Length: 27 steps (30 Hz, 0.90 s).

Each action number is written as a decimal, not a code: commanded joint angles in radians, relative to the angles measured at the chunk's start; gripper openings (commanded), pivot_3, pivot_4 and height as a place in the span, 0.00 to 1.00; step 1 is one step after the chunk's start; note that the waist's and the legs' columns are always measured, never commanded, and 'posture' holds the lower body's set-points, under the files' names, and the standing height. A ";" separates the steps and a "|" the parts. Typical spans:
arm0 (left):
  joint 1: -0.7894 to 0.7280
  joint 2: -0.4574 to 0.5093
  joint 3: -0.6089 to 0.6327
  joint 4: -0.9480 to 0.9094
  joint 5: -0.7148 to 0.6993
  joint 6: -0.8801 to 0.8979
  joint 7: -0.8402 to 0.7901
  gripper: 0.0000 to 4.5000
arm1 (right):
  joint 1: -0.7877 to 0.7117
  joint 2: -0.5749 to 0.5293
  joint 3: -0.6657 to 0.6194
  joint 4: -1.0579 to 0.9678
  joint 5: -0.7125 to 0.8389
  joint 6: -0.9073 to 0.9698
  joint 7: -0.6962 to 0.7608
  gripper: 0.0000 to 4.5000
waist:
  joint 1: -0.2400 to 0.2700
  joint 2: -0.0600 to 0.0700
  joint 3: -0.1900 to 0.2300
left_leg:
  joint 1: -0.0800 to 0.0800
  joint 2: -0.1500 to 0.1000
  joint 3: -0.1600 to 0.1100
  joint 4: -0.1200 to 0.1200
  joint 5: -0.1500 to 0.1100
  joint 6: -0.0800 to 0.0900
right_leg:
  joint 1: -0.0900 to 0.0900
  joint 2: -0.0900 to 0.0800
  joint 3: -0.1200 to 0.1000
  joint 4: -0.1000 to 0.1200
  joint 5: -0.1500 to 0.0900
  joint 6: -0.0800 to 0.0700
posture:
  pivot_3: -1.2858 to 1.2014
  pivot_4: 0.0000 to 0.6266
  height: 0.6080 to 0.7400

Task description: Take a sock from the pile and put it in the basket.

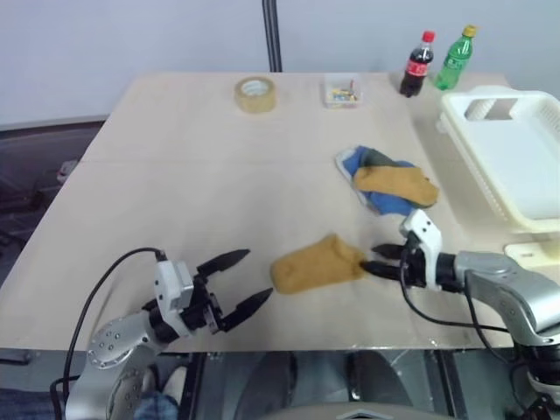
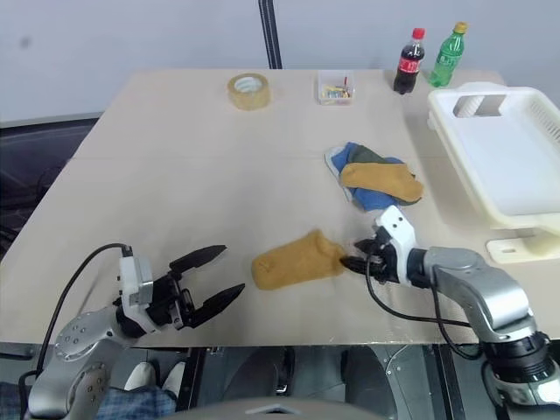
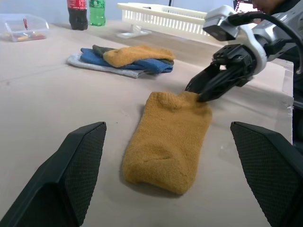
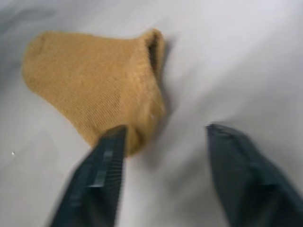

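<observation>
Near the front edge of the table (image 1: 175, 175), between the two grippers: the sock (image 1: 317, 263), mustard yellow, flat on the bare surface and well apart from the pile (image 1: 387, 181), which sits toward one o'clock from it. Long axis close to the three-to-nine line in the head views, tilted slightly; rounded toe toward eight o'clock, open cuff toward three, facing the right gripper (image 1: 379, 261). Right gripper at the cuff end, fingers parted as the right wrist view shows, one fingertip (image 4: 110, 156) against or over the sock's edge, the other on bare table; no grip closed on the sock. Left gripper (image 1: 241, 281) just off the toe end at about eight o'clock, spread wide and empty, not touching. Basket (image 1: 516, 166) at about two o'clock, along the table's right side, nothing visible inside it. By the look of things: sock drawn out of the pile, so the first part done; lift and carry to the basket both left, along with the release. Farther out, at the table's far edge: roll of tape (image 1: 255, 93), small clear box (image 1: 342, 90), cola bottle (image 1: 417, 65), green bottle (image 1: 455, 59).
</observation>
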 commanded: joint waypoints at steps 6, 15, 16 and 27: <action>-0.017 0.010 0.012 0.005 -0.009 -0.017 -0.018 1.00 | 0.024 -0.062 -0.147 -0.098 0.069 0.011 -0.008 0.99 | 0.002 0.000 0.000 | 0.000 0.000 0.000 0.000 0.000 0.000 | 0.000 0.000 0.000 0.000 0.000 0.000 | 0.52 0.24 0.99; -0.118 -0.029 0.015 0.032 -0.056 -0.004 -0.006 1.00 | -0.205 0.016 0.001 0.153 -0.221 -0.364 -0.089 0.99 | -0.001 0.000 0.000 | 0.000 0.001 0.001 0.001 0.000 0.000 | 0.000 0.002 0.000 0.001 0.000 0.000 | 0.52 0.24 0.99; -0.129 -0.032 0.016 0.032 -0.062 -0.002 -0.003 1.00 | -0.234 0.026 0.026 0.207 -0.265 -0.401 -0.103 0.99 | -0.002 0.000 0.000 | 0.000 0.001 0.001 0.001 0.000 0.000 | 0.000 0.002 0.000 0.000 0.000 0.000 | 0.52 0.24 0.99; -0.159 -0.038 0.021 0.036 -0.063 -0.002 0.011 1.00 | -0.461 0.208 0.142 0.592 -0.459 -0.581 -0.151 0.99 | -0.004 0.000 0.001 | 0.000 0.001 0.002 0.000 0.000 0.000 | -0.001 0.002 0.002 0.001 0.000 0.000 | 0.52 0.24 0.99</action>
